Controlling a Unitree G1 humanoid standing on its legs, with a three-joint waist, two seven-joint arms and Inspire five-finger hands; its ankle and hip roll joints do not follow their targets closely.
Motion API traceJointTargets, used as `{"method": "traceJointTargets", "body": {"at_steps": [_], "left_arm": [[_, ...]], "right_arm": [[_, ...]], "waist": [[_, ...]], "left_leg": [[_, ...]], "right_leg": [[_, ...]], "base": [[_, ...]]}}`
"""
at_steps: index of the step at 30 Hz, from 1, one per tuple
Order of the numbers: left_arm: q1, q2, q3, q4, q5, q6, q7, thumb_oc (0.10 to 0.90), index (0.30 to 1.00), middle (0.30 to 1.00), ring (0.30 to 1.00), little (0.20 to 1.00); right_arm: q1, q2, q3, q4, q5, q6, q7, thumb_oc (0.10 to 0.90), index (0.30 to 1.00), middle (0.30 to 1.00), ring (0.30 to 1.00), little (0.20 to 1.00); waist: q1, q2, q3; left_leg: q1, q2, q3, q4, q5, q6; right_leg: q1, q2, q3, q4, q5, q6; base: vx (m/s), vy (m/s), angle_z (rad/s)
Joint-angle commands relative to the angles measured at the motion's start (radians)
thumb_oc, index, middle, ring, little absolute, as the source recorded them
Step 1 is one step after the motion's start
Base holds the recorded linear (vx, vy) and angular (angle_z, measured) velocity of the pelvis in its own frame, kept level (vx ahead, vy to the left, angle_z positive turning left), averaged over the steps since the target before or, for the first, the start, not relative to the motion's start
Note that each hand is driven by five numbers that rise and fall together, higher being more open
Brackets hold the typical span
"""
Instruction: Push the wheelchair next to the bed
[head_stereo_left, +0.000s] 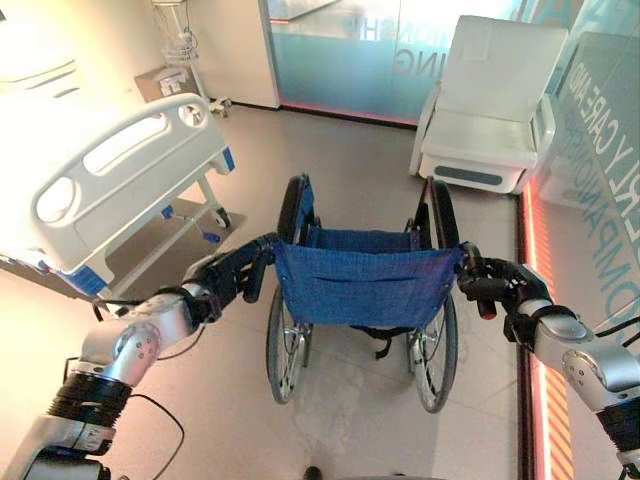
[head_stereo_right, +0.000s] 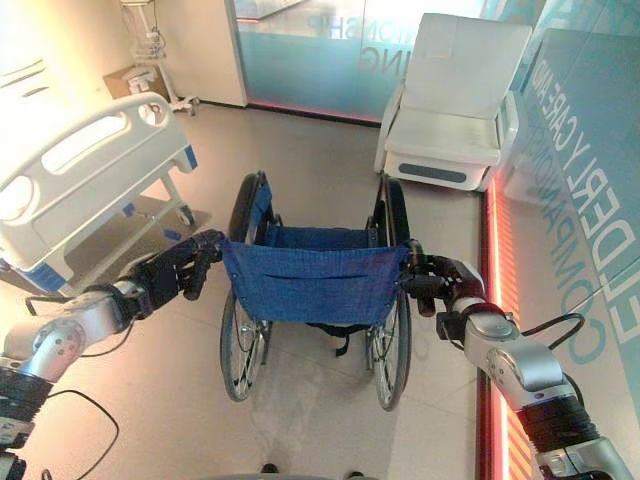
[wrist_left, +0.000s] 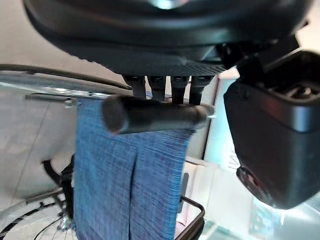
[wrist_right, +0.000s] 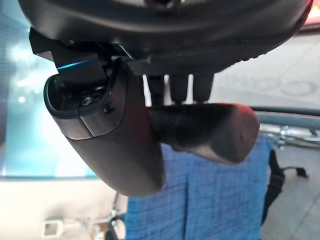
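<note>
A wheelchair (head_stereo_left: 366, 285) with a blue fabric backrest and black tyres stands in front of me, its back toward me. My left hand (head_stereo_left: 232, 272) is open at the left push handle (wrist_left: 150, 114), fingers not closed on the dark grip. My right hand (head_stereo_left: 489, 282) is shut on the right push handle (wrist_right: 212, 131). The white hospital bed (head_stereo_left: 120, 180) with its white footboard stands to the left, ahead of the wheelchair and about a wheel's width away from it.
A white armchair (head_stereo_left: 488, 110) sits at the back right against a frosted glass wall (head_stereo_left: 350, 55). A glass wall with large lettering (head_stereo_left: 600, 170) runs along the right, close to the right wheel. An IV stand (head_stereo_left: 180, 45) stands beyond the bed.
</note>
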Motion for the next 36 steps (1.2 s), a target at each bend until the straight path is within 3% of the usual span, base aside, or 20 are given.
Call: {"method": "traceJointTargets", "body": {"at_steps": [1,7,12,18,25,28,32,36], "left_arm": [[-0.039,-0.041,-0.054,-0.05,-0.082,-0.003,0.01,0.8,0.9,0.9,0.9,0.9],[-0.02,-0.07,-0.065,-0.066,0.055,-0.021,0.005,0.8,0.9,0.9,0.9,0.9],[-0.056,-0.061,-0.096,-0.067,0.208,-0.116,-0.063,0.8,0.9,0.9,0.9,0.9],[-0.117,-0.037,-0.1,-0.109,0.342,-0.259,-0.014,0.8,0.9,0.9,0.9,0.9],[-0.116,-0.034,-0.039,-0.134,0.387,-0.236,0.135,0.8,0.9,0.9,0.9,0.9],[-0.096,-0.036,-0.002,-0.117,0.434,-0.261,0.183,0.8,0.9,0.9,0.9,0.9],[-0.068,-0.036,0.042,-0.12,0.467,-0.286,0.202,0.8,0.9,0.9,0.9,0.9],[-0.036,-0.033,0.085,-0.143,0.447,-0.252,0.181,0.8,0.9,0.9,0.9,0.9]], "right_arm": [[-0.138,0.052,0.047,-0.156,0.057,-0.123,0.062,0.4,0.3,0.3,0.3,0.3],[-0.141,0.08,0.057,-0.15,0.049,-0.13,0.048,0.4,0.3,0.3,0.3,0.3],[-0.158,0.091,0.076,-0.141,0.058,-0.133,0.033,0.4,0.3,0.3,0.3,0.3],[-0.165,0.104,0.084,-0.134,0.06,-0.119,0.025,0.4,0.3,0.3,0.3,0.3],[-0.133,0.12,0.048,-0.136,0.037,-0.106,0.053,0.4,0.3,0.3,0.3,0.3],[-0.126,0.119,0.031,-0.132,0.033,-0.102,0.068,0.4,0.3,0.3,0.3,0.3],[-0.117,0.118,0.012,-0.137,0.032,-0.092,0.077,0.4,0.3,0.3,0.3,0.3],[-0.103,0.12,-0.007,-0.145,0.022,-0.086,0.081,0.4,0.3,0.3,0.3,0.3]], "waist": [[0.026,-0.016,-0.041],[0.034,-0.019,-0.034],[0.034,-0.019,-0.035],[0.029,-0.019,-0.039],[0.025,-0.02,-0.041],[0.026,-0.022,-0.041],[0.029,-0.023,-0.042],[0.035,-0.02,-0.042]], "left_leg": [[0.03,-0.041,0.058,0.01,-0.088,0.002],[0.026,-0.038,0.051,0.01,-0.085,0.001],[0.026,-0.037,0.048,0.01,-0.084,-0.001],[0.026,-0.036,0.043,0.01,-0.086,-0.007],[0.026,-0.032,0.046,0.01,-0.087,-0.012],[0.028,-0.032,0.044,0.01,-0.087,-0.013],[0.028,-0.031,0.041,0.01,-0.088,-0.015],[0.029,-0.029,0.038,0.01,-0.087,-0.018]], "right_leg": [[-0.021,0.021,-0.034,0.001,0.017,0.013],[-0.021,0.023,-0.041,0.001,0.016,0.012],[-0.02,0.026,-0.041,0.001,0.015,0.009],[-0.019,0.029,-0.035,0.001,0.012,0.005],[-0.018,0.031,-0.039,0.001,0.007,0.003],[-0.016,0.029,-0.044,0.001,0.005,0.001],[-0.014,0.029,-0.048,0.001,0.002,-0.001],[-0.01,0.029,-0.054,0.001,-0.002,-0.003]], "base": [[0.0,0.0,0.0],[-0.01,-0.012,0.0],[0.0,0.0,0.0],[0.0,0.0,0.0],[0.0,0.0,0.0],[0.0,0.0,0.0],[0.0,0.0,0.0],[0.0,0.0,0.0]]}}
